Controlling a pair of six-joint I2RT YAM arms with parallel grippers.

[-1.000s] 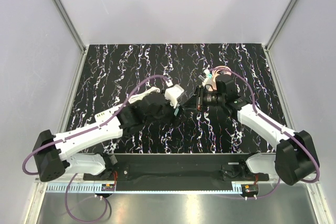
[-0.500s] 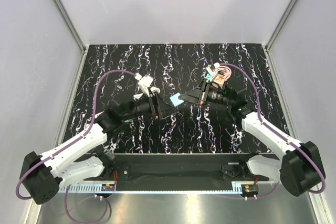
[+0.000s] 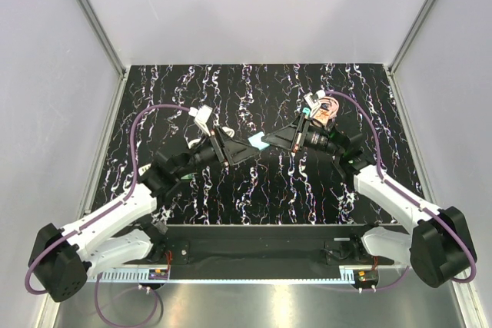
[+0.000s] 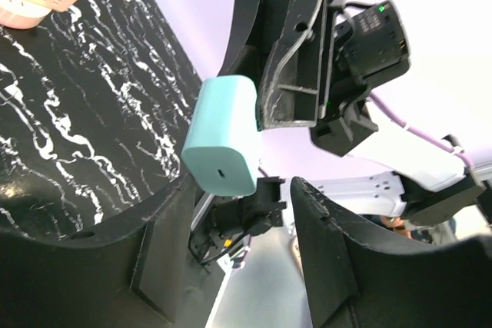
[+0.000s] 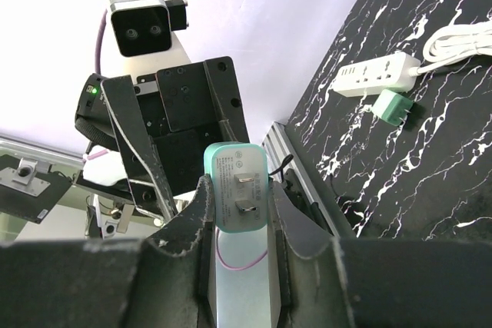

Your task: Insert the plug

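The plug (image 5: pixel 236 186) is a small teal cube whose white face and two metal prongs point at the right wrist camera. My right gripper (image 5: pixel 236 193) is shut on its sides and holds it in the air above the middle of the table. From above, the plug (image 3: pixel 257 142) hangs between the two grippers. My left gripper (image 4: pixel 238 213) faces it, open, with nothing between its fingers. The plug (image 4: pixel 223 144) sits just beyond the tip of the left finger (image 4: pixel 157 255). The right gripper (image 3: pixel 270 141) and left gripper (image 3: pixel 244 149) nearly meet.
A white power strip (image 5: pixel 377 74) with a white cable lies on the black marbled table (image 3: pixel 254 190), and a brighter green cube (image 5: pixel 393 105) lies beside it. A pink-and-white block (image 3: pixel 319 109) with a teal piece sits behind the right wrist. Grey walls enclose the table.
The left arm has risen higher above the table, swung to face the right gripper and moved up to the plug, its jaws narrowing. The right gripper kept hold of the plug and shifted slightly.
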